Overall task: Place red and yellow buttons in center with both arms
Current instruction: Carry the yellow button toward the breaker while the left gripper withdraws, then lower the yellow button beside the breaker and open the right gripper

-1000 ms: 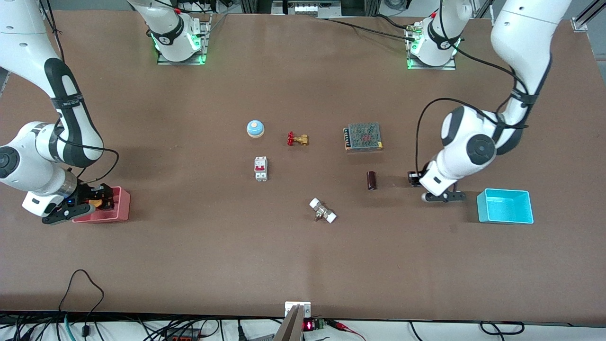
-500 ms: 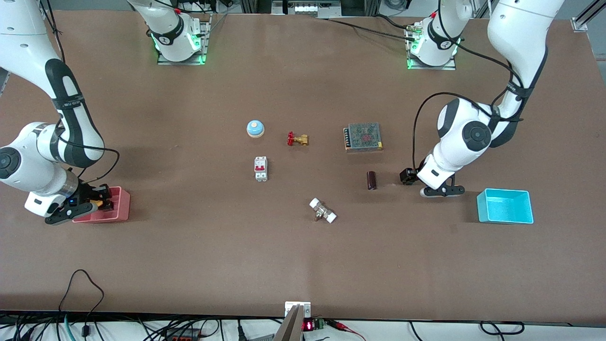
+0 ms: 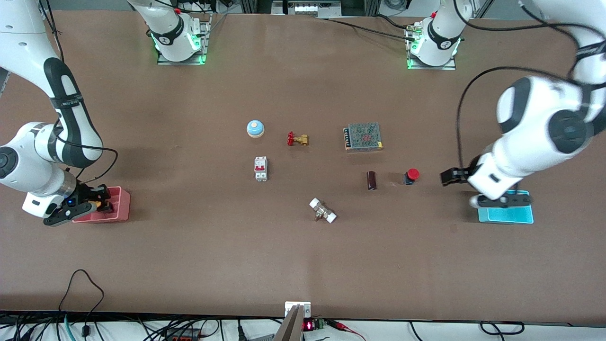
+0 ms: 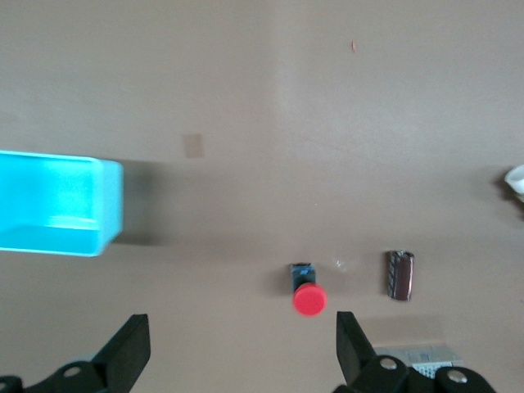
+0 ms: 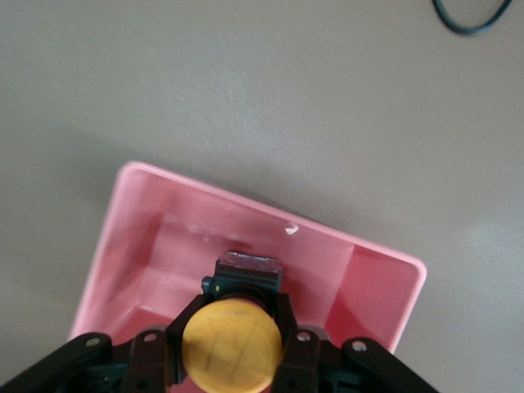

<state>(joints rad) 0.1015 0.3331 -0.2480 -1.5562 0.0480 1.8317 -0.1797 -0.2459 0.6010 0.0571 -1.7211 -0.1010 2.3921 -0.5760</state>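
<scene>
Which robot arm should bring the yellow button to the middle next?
The right arm. Its gripper is shut on the yellow button over the pink bin. The left gripper is open, away from the red button.

I was driving a robotics lab bench. Two bolted arm bases (image 3: pixel 179 35) stood on the brown table (image 3: pixel 189 265), cables (image 3: pixel 85 289) trailing off its edge.

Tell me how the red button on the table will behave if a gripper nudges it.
The red button lies on its side on the table, near the dark cylinder, with its round cap wider than the body, so it would probably pivot or roll in an arc rather than slide straight. It looks small and rigid, likely light. The open left gripper hangs above it.
</scene>
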